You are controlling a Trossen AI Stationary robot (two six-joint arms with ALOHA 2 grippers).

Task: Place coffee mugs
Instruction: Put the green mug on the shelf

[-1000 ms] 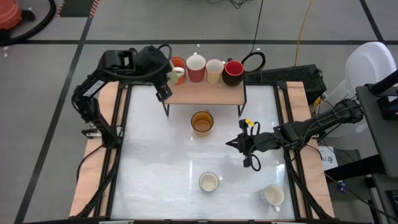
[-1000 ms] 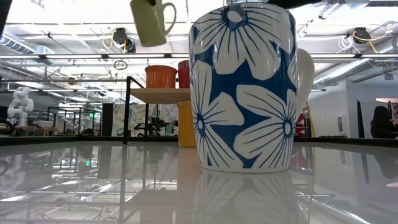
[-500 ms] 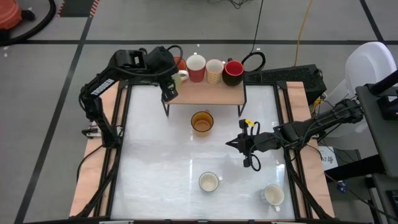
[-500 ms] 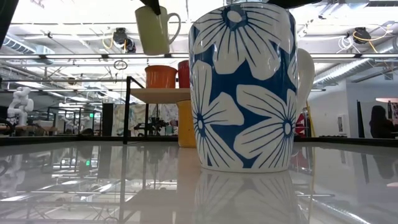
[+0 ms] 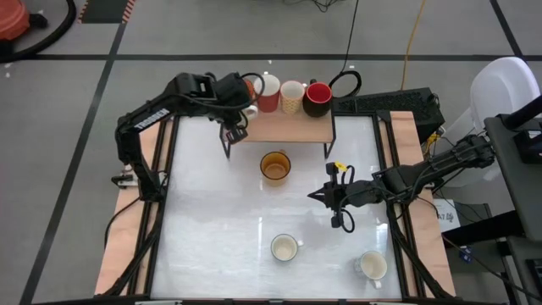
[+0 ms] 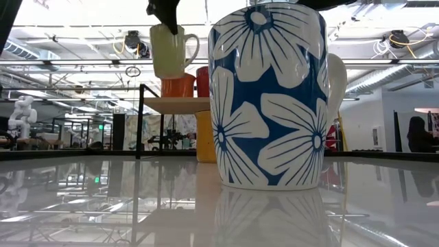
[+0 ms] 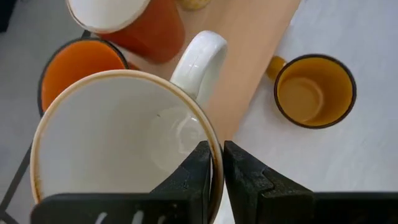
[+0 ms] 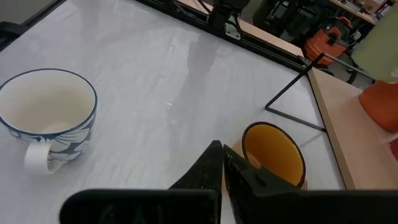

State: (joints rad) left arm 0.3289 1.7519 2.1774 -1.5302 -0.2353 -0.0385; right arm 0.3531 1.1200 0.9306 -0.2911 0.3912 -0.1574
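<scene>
My left gripper (image 7: 217, 152) is shut on a cream mug (image 6: 168, 51) and holds it over the left end of the wooden shelf (image 5: 284, 127), beside an orange mug (image 7: 74, 65). Three more mugs stand in a row on the shelf: a red-orange one (image 5: 267, 91), a cream patterned one (image 5: 292, 96) and a black one with a red inside (image 5: 318, 97). An amber mug (image 5: 275, 165), a blue-flowered mug (image 6: 271, 96) and a white mug (image 5: 373, 265) stand on the table. My right gripper (image 5: 326, 196) is shut and holds nothing, right of the amber mug. My left gripper pinches the cream mug's rim (image 7: 214, 137) next to the handle (image 7: 199, 56), one finger inside the mug and one outside. The fingers come from above, pointing down. The mug hangs upright below them, lifted clear, above shelf height.
The shelf stands on a black wire frame (image 8: 292, 93) at the table's far edge; its right part (image 5: 313, 127) in front of the mugs is bare. Black rails (image 5: 165, 169) run along the table's left and right sides. Open white table (image 5: 220, 212) lies between the loose mugs.
My left gripper has carried the cream mug toward the table's right, over the shelf's left end, and downward. The mug, tilted a second ago, now hangs upright with its handle to the right in the low view.
</scene>
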